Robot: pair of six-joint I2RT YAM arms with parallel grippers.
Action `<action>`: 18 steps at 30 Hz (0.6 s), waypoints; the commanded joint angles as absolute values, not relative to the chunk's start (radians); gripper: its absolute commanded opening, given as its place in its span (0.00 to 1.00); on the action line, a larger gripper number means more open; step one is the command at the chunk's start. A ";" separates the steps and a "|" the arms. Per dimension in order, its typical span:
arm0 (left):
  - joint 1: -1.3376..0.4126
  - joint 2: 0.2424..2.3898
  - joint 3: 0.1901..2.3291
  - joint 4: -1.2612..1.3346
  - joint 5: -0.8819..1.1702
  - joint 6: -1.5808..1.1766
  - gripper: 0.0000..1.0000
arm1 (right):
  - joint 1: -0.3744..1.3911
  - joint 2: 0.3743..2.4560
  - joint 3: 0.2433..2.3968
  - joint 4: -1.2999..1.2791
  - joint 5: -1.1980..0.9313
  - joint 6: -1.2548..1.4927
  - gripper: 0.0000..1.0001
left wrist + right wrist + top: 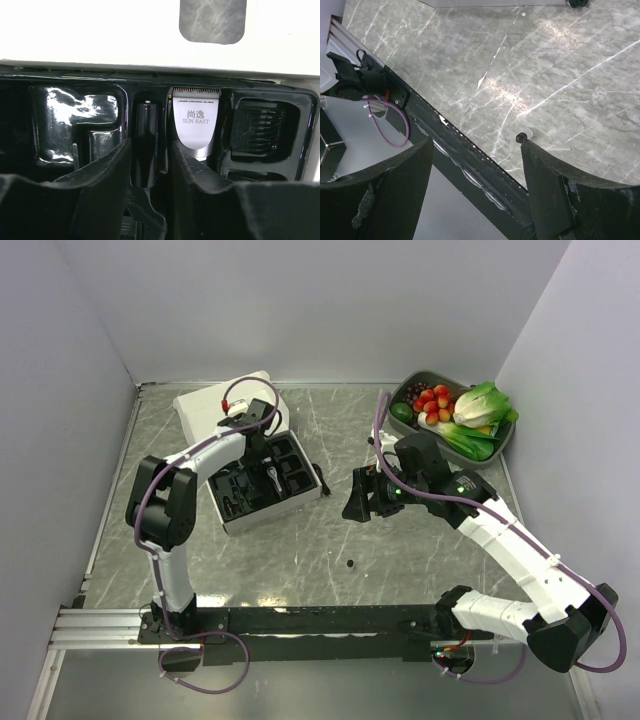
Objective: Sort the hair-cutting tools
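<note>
The left arm (165,510) climbs from its base at 7 o'clock on the table (300,580) and folds at an elbow near 9 o'clock. Its forearm then runs up and to the right, to a wrist bent steeply down over the black tray (232,502), which lies at about 10 o'clock. The left gripper (150,150) points into the tray with its jaws partly apart, one finger on each side of a black cylinder (145,135) that lies in a narrow slot. I cannot tell whether the pads touch it. Just to the 3 o'clock side of that slot lies the clipper (196,125), its silver head showing and its body hidden under the finger. Further toward 3 o'clock, a ribbed comb piece (257,127) sits in its own pocket.

The right arm (510,550) goes out from its base at 5 o'clock to an elbow at the table's 4 o'clock corner, then reaches back up and left toward the middle. The right gripper (476,150) hangs above bare table with its jaws spread wide and nothing between them. A small black bit (521,136) lies on the marble just beside its right finger, near 6 o'clock of the table's middle in the top view.

A white box (205,405) lies at 11 o'clock, touching the tray's far edge, and a bowl (425,380) of vegetables stands at 1 o'clock
</note>
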State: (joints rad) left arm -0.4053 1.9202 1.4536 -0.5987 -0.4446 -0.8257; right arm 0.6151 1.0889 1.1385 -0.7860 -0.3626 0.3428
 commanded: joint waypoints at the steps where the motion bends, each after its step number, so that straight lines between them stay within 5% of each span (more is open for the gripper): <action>1: -0.399 1.858 1.442 -0.603 -0.477 -0.815 0.46 | 0.617 1.088 1.138 -0.756 -0.374 0.330 0.79; 8: -0.399 1.821 1.436 -0.598 -0.474 -0.813 0.49 | 0.617 1.085 1.140 -0.756 -0.377 0.328 0.79; 10: -0.399 1.818 1.453 -0.601 -0.466 -0.807 0.43 | 0.617 1.085 1.137 -0.755 -0.379 0.328 0.79; 14: -0.400 1.824 1.483 -0.603 -0.442 -0.801 0.14 | 0.617 1.083 1.135 -0.755 -0.379 0.330 0.79; 18: -0.400 1.835 1.506 -0.606 -0.436 -0.804 0.06 | 0.618 1.077 1.129 -0.755 -0.374 0.330 0.79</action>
